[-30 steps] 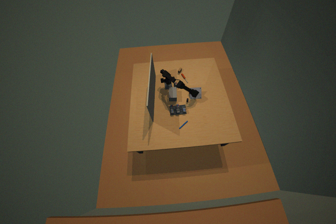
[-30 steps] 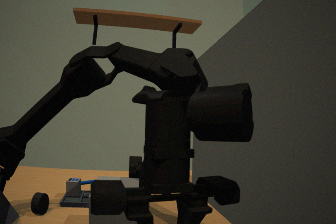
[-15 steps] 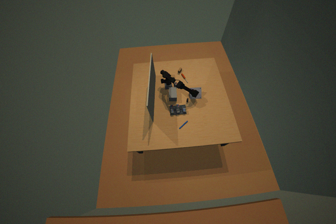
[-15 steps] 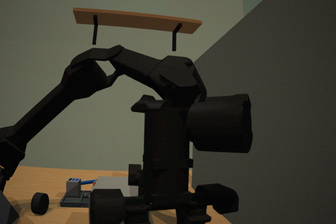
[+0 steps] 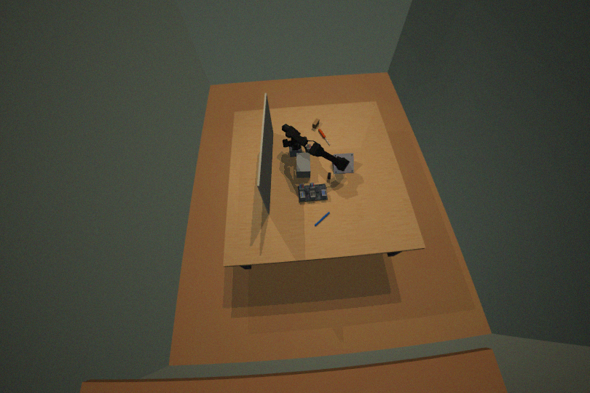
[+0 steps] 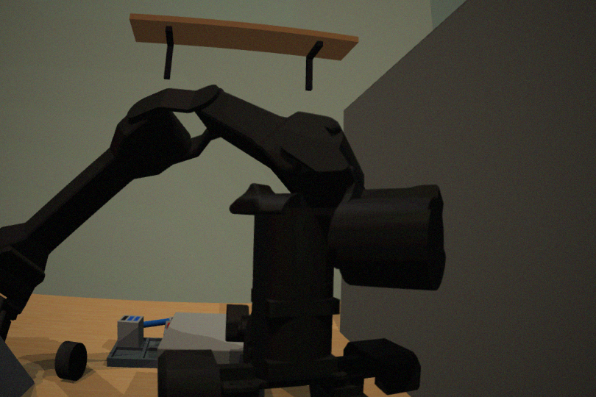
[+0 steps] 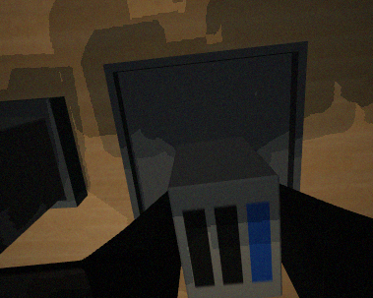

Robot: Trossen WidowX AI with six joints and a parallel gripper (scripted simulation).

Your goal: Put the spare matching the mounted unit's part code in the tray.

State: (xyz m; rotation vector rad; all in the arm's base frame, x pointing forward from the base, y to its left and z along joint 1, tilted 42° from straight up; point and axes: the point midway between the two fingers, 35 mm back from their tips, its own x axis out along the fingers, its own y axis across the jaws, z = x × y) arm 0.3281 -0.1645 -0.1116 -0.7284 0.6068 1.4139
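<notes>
My gripper (image 5: 293, 145) (image 7: 217, 189) points down, shut on a grey spare unit (image 7: 233, 181), whose near face shows two black bars and one blue bar. The dark tray (image 7: 204, 97) (image 5: 295, 151) lies under it; the unit covers the tray's near part in the wrist view. How far its bottom stands above the tray floor I cannot tell. In the exterior view the fingertips are cut off or hidden. A dark unit (image 7: 19, 181) stands in a holder (image 7: 68, 198) to the left, its barred face out of view. The spares rack (image 5: 307, 200) (image 6: 132, 362) holds several units.
A grey box (image 5: 303, 163) (image 6: 203, 332) stands between gripper and rack. A tall panel (image 5: 266, 147) (image 6: 472, 168) rises beside the arm. A black disc (image 5: 328, 175) (image 6: 70, 360), a blue pen (image 5: 322, 218) (image 6: 154, 323), a screwdriver (image 5: 322, 134) and a brown block (image 5: 315, 123) are on the table.
</notes>
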